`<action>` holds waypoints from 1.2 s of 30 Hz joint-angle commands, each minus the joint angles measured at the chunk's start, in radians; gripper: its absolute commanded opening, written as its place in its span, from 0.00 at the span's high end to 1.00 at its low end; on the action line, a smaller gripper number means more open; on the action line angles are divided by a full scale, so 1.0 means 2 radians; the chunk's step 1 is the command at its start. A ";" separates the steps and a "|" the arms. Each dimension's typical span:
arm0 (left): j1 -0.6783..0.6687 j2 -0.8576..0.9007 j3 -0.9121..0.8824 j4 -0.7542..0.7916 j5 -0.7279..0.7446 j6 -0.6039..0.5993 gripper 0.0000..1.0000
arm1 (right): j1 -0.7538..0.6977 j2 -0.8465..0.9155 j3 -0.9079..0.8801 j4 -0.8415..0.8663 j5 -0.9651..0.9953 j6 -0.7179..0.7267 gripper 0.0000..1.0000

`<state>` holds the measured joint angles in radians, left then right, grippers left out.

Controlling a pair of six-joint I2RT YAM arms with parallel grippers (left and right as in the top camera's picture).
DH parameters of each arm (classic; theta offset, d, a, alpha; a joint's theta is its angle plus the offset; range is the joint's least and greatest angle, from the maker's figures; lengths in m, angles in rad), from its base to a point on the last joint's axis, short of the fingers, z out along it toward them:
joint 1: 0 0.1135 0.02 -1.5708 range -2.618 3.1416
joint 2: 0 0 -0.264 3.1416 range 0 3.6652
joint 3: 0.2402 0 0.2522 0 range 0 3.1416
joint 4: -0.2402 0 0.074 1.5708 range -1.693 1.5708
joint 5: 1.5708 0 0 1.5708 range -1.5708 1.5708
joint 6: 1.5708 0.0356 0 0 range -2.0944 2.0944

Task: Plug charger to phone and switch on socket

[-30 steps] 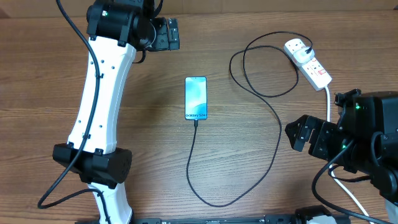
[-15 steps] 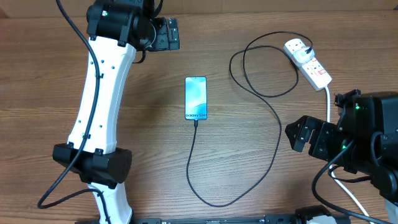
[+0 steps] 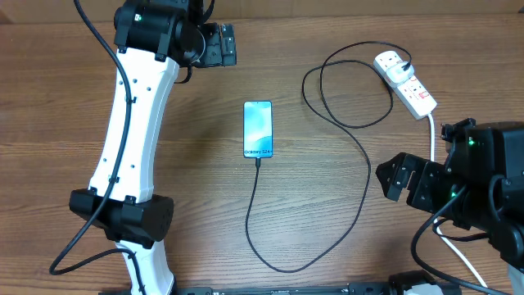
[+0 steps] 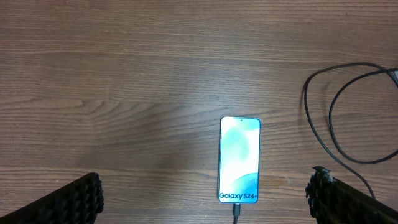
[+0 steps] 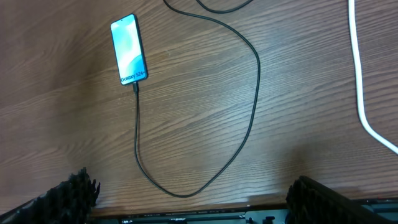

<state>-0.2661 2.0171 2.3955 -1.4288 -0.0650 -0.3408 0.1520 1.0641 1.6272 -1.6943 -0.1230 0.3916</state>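
While the left gripper (image 3: pixel 228 45) hangs at the far left of the wooden table (image 3: pixel 327 229), its fingers (image 4: pixel 81 199) are spread wide in the left wrist view with nothing between them. It looks down on the phone (image 3: pixel 257 129), which lies flat near the middle of the table, screen lit, well apart from both arms.

The charger (image 3: pixel 368 176) has its small black connector tip (image 3: pixel 259 161) against the phone's near edge, and by all appearance it is seated. From there the cable runs toward the near side, curls round to the right, climbs away and loops before reaching its white plug (image 3: pixel 391 62) at the far end of the socket (image 3: pixel 413 88).

The plugging step therefore looks finished, and the switch is the step in hand. Whether any red switch (image 3: pixel 417 87) is already on is too small to tell.

The right gripper (image 3: pixel 393 178) sits on the near side of the socket, beside the thick white cord (image 3: pixel 432 135), also parted and empty.

My judgement is that the right arm is better placed. It would need to reach to the far side, bring one fingertip down on the switch next to the plug, and press without dragging the block or snagging the cable loop.
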 commanded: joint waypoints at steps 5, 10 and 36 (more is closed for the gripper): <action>0.002 0.004 0.001 0.000 -0.007 0.002 0.00 | 0.002 -0.081 -0.058 0.047 0.005 -0.025 0.00; 0.002 0.004 0.001 0.000 -0.007 0.002 0.00 | 0.002 -0.189 -0.164 0.129 0.005 -0.031 0.00; 0.002 0.004 0.001 0.000 -0.007 0.002 0.00 | -0.021 -0.529 -0.655 0.649 -0.014 -0.079 0.00</action>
<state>-0.2661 2.0171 2.3955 -1.4288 -0.0654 -0.3408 0.1165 0.0315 0.3939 -0.4828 -0.1261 0.2394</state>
